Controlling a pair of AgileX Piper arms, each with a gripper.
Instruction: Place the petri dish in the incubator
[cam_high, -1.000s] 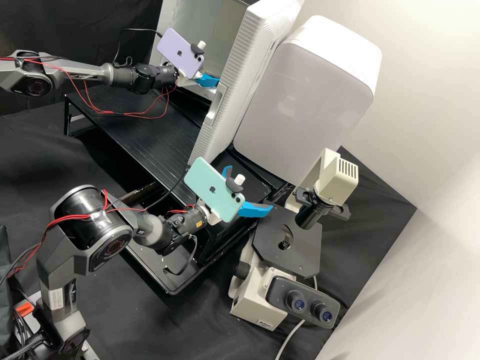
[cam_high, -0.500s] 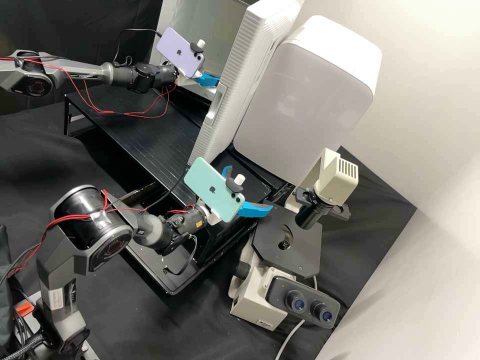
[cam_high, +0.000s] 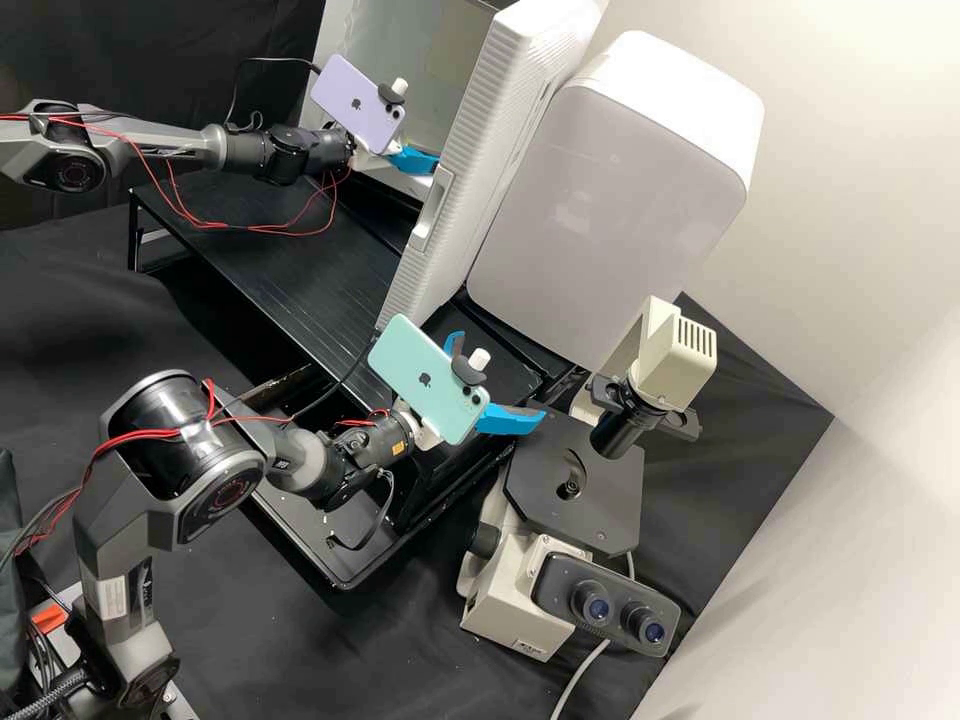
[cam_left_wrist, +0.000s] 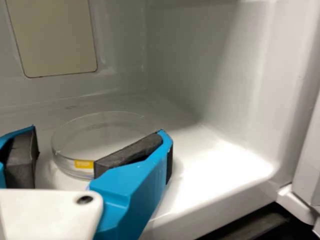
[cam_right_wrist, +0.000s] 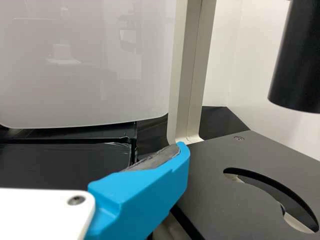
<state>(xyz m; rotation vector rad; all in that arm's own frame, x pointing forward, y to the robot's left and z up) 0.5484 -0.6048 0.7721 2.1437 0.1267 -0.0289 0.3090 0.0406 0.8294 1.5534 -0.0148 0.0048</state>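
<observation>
Left gripper — clear, yellow-tagged petri dish

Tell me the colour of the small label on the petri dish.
Yellow label on the clear petri dish; clearest in the left wrist view.

A laboratory is indicated by the white, box-shaped plastic incubator with its ribbed door swung open, by the grey-white binocular microscope with a black stage set beside it, and by the black slatted bench.
</observation>
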